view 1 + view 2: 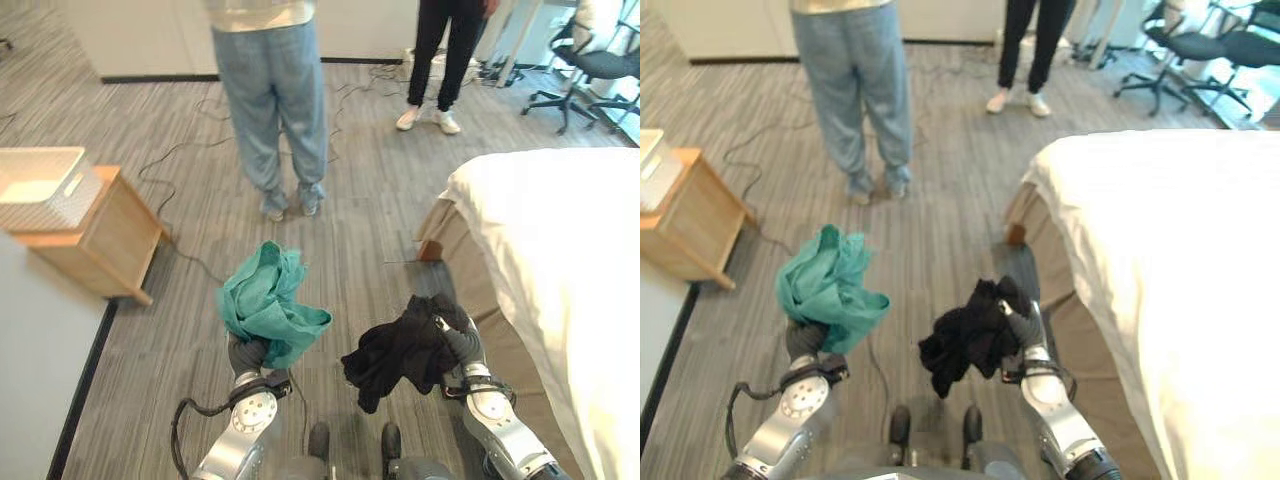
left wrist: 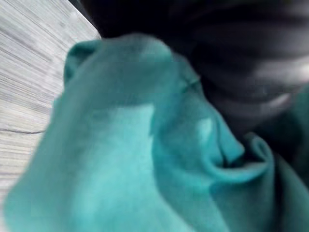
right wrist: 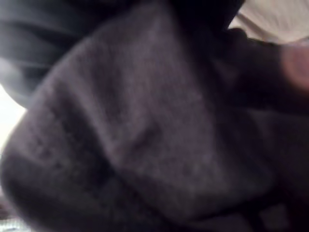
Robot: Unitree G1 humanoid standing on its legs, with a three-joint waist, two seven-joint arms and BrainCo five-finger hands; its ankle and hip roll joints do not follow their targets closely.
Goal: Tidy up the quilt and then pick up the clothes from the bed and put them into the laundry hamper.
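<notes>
Two people [image 1: 272,100] stand near a wooden side table [image 1: 95,235] and office chairs [image 1: 590,65].

Left hand [image 1: 803,342] grips teal garment [image 1: 828,287]; right hand [image 1: 1026,335] grips black garment [image 1: 968,338].

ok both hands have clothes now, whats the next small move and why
Probably turn left toward the white hamper on the wooden stand. The left hand grips the teal garment, the right hand the black garment, both held over the floor beside the bed, with the hamper off to the left.
</notes>
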